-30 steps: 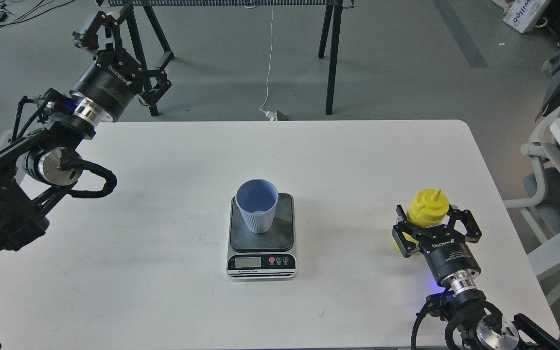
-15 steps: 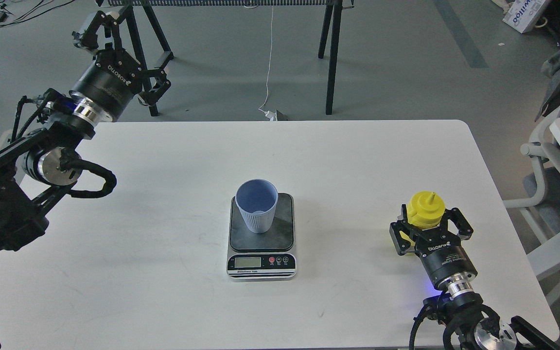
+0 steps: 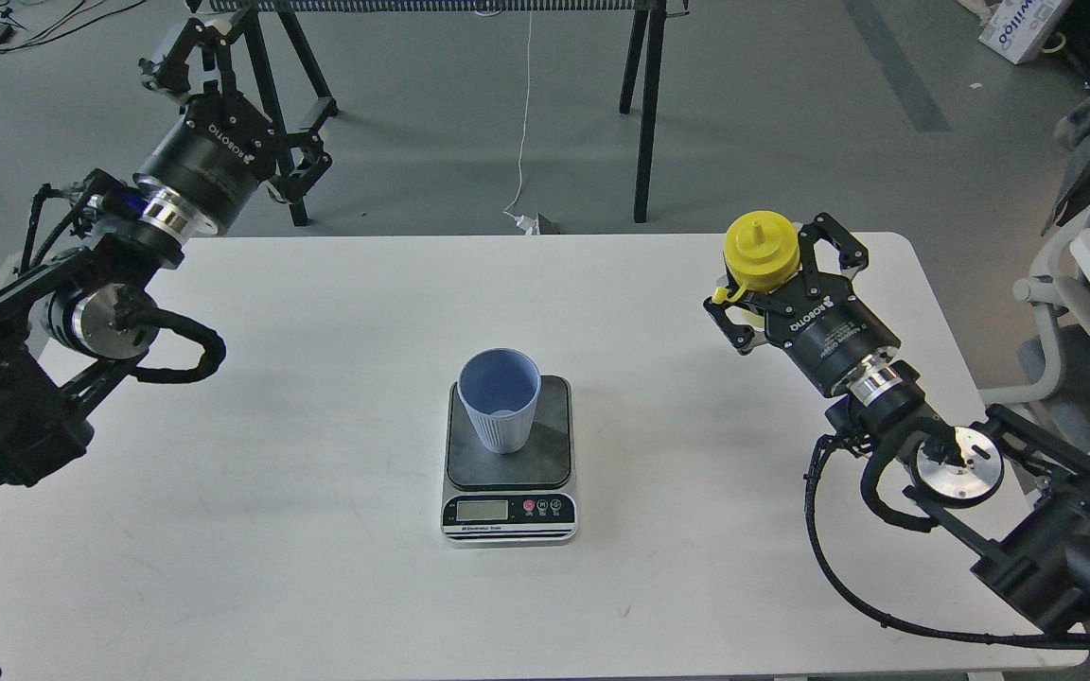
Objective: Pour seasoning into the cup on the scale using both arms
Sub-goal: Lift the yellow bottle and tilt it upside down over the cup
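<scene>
The light blue-grey cup (image 3: 501, 400) stands upright on the dark plate of the scale (image 3: 509, 459) at the table's middle. My right gripper (image 3: 777, 279) is shut on the yellow seasoning bottle (image 3: 761, 253) and holds it upright in the air, up and to the right of the cup; its nozzle points up and its small cap hangs at the left. My left gripper (image 3: 228, 95) is open and empty, raised beyond the table's far left corner, far from the cup.
The white table (image 3: 318, 397) has its far edge just behind the held bottle. Black stand legs (image 3: 644, 113) and a white cable (image 3: 521, 142) are on the floor beyond. A chair (image 3: 1075, 284) stands to the right.
My right gripper has lifted the yellow bottle off the table's right front and carried it up and back toward the far right. The left arm, cup and scale have not moved.
</scene>
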Action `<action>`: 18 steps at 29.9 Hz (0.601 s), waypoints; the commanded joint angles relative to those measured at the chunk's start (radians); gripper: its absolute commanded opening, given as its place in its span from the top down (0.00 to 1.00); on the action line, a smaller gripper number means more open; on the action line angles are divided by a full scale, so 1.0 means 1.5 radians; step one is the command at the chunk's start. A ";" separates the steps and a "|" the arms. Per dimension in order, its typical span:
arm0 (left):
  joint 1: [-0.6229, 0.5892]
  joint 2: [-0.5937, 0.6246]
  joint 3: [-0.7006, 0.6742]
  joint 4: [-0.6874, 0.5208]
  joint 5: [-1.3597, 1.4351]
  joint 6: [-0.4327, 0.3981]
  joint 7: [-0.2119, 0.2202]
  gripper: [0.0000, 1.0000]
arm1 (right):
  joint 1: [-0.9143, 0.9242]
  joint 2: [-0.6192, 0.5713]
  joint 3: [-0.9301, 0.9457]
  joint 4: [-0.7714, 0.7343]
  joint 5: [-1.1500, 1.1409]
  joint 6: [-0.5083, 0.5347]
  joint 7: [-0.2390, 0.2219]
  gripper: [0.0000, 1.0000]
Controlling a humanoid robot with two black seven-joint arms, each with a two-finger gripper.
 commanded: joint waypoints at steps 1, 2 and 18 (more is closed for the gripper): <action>0.001 0.000 0.000 0.000 0.000 0.000 -0.017 0.00 | 0.126 0.001 -0.104 -0.022 -0.066 -0.075 0.000 0.62; 0.001 0.000 0.000 0.000 0.000 0.000 -0.020 0.00 | 0.151 0.004 -0.132 -0.025 -0.089 -0.092 0.000 0.62; 0.001 0.011 0.000 0.000 0.000 -0.004 -0.025 0.00 | 0.473 0.201 -0.563 -0.085 -0.364 -0.348 0.001 0.65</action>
